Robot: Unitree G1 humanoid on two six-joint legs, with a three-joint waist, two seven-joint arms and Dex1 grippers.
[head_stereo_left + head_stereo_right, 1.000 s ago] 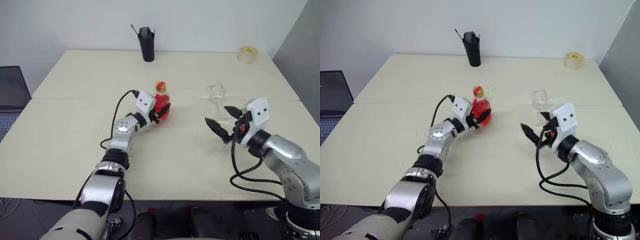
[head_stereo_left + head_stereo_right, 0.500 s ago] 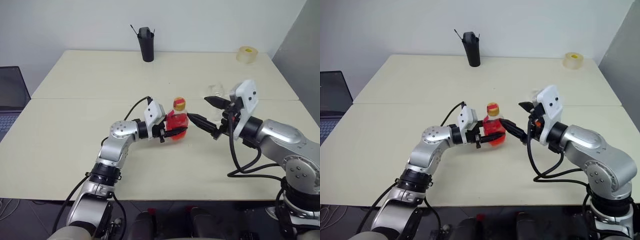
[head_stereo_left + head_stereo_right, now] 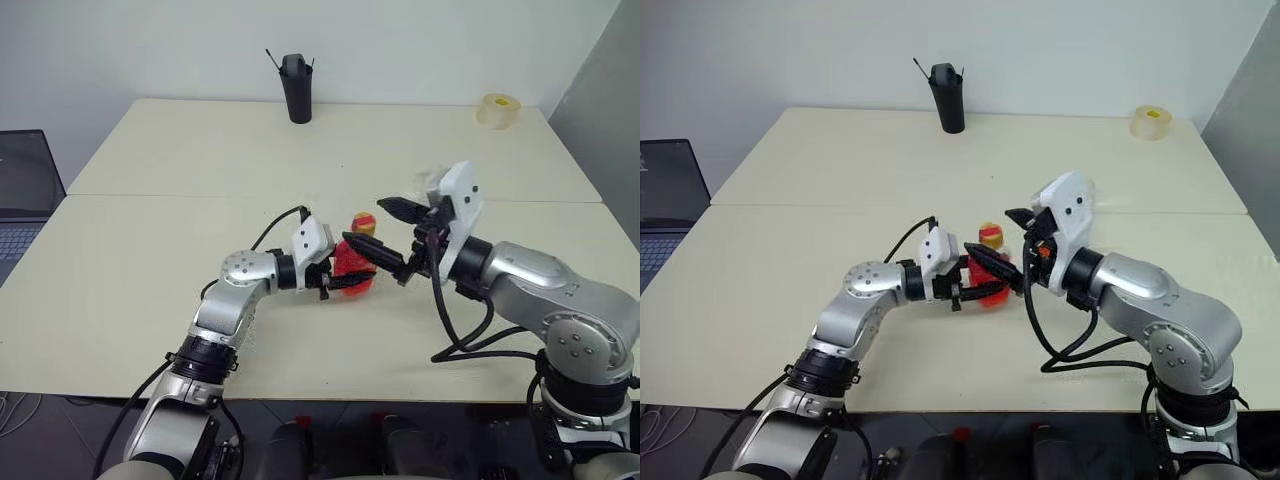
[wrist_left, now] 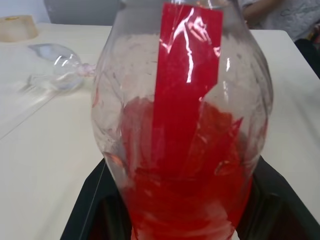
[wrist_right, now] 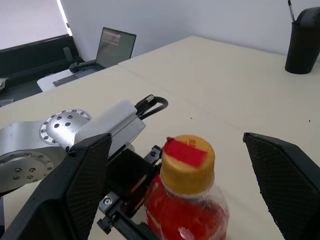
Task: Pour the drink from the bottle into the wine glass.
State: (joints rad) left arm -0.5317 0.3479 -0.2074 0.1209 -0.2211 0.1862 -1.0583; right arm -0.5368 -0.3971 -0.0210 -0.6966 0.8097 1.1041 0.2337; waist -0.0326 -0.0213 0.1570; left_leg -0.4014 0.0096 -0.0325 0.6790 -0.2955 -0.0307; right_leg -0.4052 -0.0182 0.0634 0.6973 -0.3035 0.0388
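Observation:
My left gripper is shut on the lower body of the bottle, holding it upright just above the table. The red drink fills roughly the bottle's lower half, behind a red label strip. The yellow-and-red cap is on. My right gripper is open, one black finger on each side of the cap without touching it. The wine glass lies on its side on the table beyond the bottle. In the head views it is mostly hidden behind my right hand.
A tall black cup with pens stands at the table's far edge. A roll of tape lies at the far right corner. A laptop sits off the table's left side. A seam crosses the tabletop.
My left gripper has carried the bottle back towards me and to the right. My right gripper has swung left and up, and now brackets the cap, covering the glass.

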